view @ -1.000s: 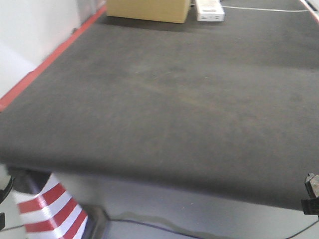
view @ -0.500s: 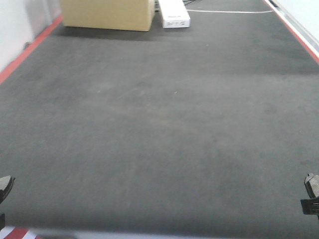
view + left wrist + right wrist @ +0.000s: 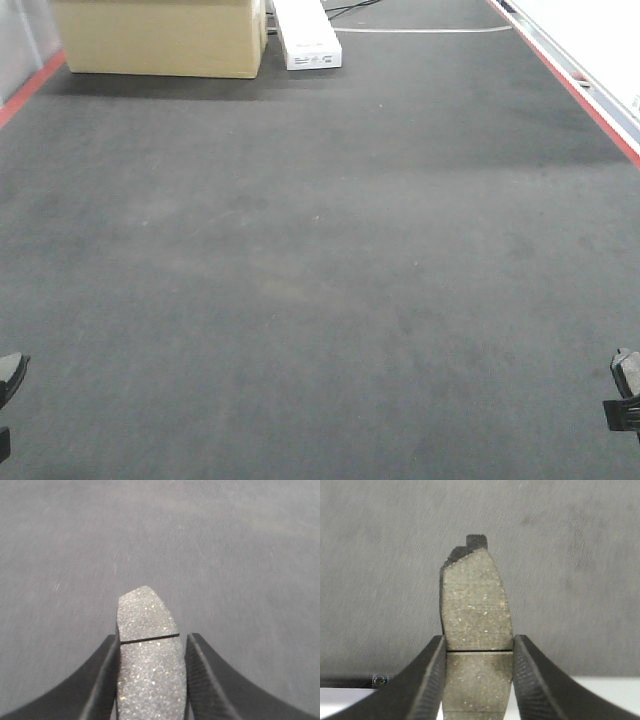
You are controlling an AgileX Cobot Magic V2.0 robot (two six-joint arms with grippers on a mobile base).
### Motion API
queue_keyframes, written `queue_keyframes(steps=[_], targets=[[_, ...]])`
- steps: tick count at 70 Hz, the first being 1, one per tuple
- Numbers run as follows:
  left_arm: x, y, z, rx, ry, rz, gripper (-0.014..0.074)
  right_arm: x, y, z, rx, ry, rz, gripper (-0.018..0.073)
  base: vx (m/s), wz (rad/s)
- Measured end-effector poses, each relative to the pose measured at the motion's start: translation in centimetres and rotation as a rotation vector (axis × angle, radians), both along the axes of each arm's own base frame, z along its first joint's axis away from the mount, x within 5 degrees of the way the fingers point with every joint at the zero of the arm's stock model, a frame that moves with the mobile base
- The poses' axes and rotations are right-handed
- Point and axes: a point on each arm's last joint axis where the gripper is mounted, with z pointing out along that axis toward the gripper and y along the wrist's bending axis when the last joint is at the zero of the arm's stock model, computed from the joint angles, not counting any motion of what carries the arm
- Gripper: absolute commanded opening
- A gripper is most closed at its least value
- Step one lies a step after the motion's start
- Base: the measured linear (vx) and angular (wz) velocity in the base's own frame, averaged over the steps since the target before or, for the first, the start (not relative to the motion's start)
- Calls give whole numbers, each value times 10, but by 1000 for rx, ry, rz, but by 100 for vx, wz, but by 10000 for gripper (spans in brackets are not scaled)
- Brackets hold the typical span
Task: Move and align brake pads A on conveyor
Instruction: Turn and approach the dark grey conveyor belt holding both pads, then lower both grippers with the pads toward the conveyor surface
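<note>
My left tool [image 3: 151,637] is clamped on a pad [image 3: 146,614], its groove right at the grip, over the belt [image 3: 320,250]. My right tool [image 3: 478,639] grips a second pad [image 3: 476,595] the same way, by a belt edge. I see a box [image 3: 160,35] at the belt's far end.

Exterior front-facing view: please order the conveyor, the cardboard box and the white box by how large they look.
1. conveyor, fills nearly the frame.
2. cardboard box, cut off at top.
3. white box, narrow.
Both boxes lie far off, so real sizes are unsure.
</note>
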Motion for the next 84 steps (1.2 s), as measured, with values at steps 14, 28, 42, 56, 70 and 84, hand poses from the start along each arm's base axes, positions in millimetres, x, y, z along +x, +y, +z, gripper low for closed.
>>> queue_keyframes(steps=[14, 28, 42, 56, 70, 84], targets=[[0, 0, 0, 0, 0, 0, 101, 0, 0, 0, 0, 0, 0, 62, 14, -4], [0, 0, 0, 0, 0, 0, 101, 0, 0, 0, 0, 0, 0, 62, 7, 4], [0, 0, 0, 0, 0, 0, 101, 0, 0, 0, 0, 0, 0, 62, 0, 1], [0, 0, 0, 0, 0, 0, 101, 0, 0, 0, 0, 0, 0, 62, 0, -1], [0, 0, 0, 0, 0, 0, 101, 0, 0, 0, 0, 0, 0, 62, 0, 0], [0, 0, 0, 0, 0, 0, 101, 0, 0, 0, 0, 0, 0, 62, 0, 0]])
